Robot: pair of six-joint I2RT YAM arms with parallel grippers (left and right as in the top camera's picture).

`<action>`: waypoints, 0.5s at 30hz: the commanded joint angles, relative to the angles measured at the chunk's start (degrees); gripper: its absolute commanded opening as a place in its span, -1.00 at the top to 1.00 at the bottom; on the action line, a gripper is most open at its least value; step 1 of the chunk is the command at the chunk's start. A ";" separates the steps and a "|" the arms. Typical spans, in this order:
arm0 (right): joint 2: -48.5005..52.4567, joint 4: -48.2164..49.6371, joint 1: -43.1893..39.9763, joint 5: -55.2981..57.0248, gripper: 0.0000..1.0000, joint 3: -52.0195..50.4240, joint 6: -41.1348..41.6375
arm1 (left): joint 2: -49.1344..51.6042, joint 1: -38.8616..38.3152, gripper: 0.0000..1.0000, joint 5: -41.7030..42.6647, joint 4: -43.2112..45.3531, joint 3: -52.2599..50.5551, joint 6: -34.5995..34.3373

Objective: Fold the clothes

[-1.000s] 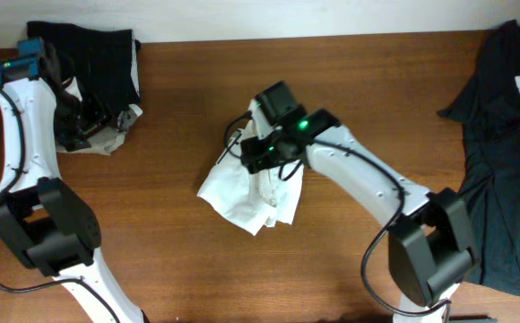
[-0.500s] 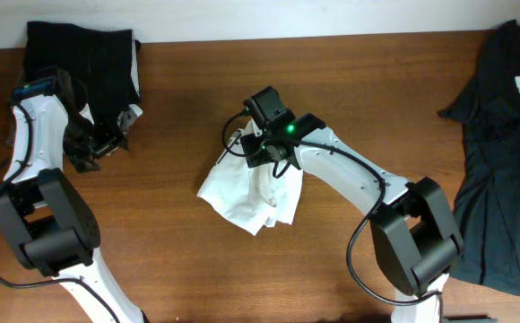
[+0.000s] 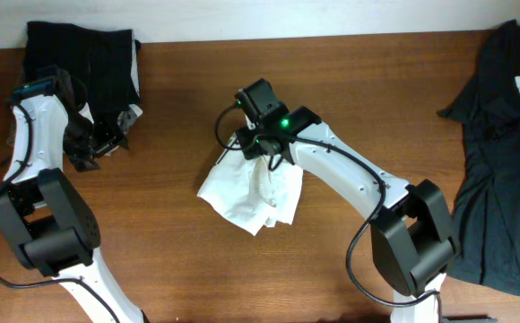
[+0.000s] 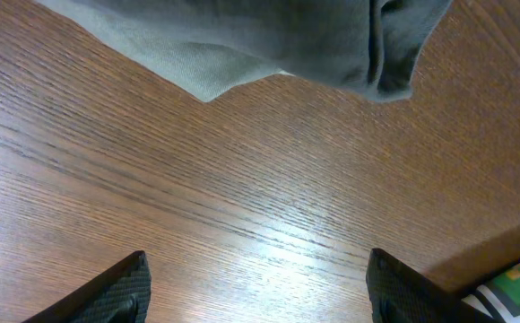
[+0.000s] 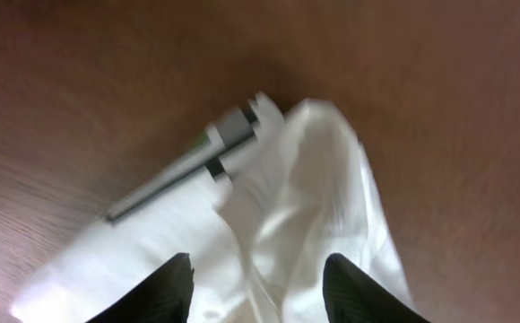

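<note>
The fold has barely started: the white T-shirt [image 3: 242,193] lies crumpled in a lump near the middle of the table [image 3: 377,81], with no sleeve or hem laid flat, so I judge the step in hand to be taking hold of an edge to spread it out. The right gripper [image 5: 258,260] hangs over the lump's 12 o'clock end, its jaws partly apart with white cloth showing beyond the tips and nothing visibly pinched between them. The left gripper [image 4: 256,260] is well away toward 9 o'clock, jaws wide and empty over bare wood, beside a pile of dark garments [image 3: 85,49] at 10 o'clock. The next move seems to call for a grip on a single layer at a corner or the collar, and for the left arm to come across, since flattening this shirt looks like work for two grippers. Much is uncertain. The right wrist view is blurred, and a grey rod-like thing [image 5: 175,179] on the cloth cannot be identified. The shirt's collar and sleeves are lost in the folds. A dark T-shirt [image 3: 502,152] at 3 o'clock is cut off by the frame. A pale cloth edge [image 4: 269,40] crosses the top of the left wrist view.
</note>
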 commanded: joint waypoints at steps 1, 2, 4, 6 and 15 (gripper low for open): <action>0.66 -0.70 0.37 2.82 -0.02 1.70 -1.75 | -1.64 -0.13 -0.53 -0.39 0.37 -0.33 -0.35; 1.42 -1.01 0.37 2.80 -0.02 1.70 -1.75 | -1.64 -0.13 -0.53 -0.39 0.42 -0.33 -0.35; 3.39 -1.36 0.37 2.58 -0.01 1.70 -1.77 | -1.64 -0.13 -0.54 -0.39 0.57 -0.33 -0.35; 5.51 -1.51 0.42 2.16 -0.01 1.70 -1.75 | -1.64 -0.13 -0.54 -0.39 0.55 -0.33 -0.33; 6.73 -2.64 0.31 3.34 0.41 1.79 -1.73 | -1.64 -0.13 -0.55 -0.39 0.57 -0.33 -0.33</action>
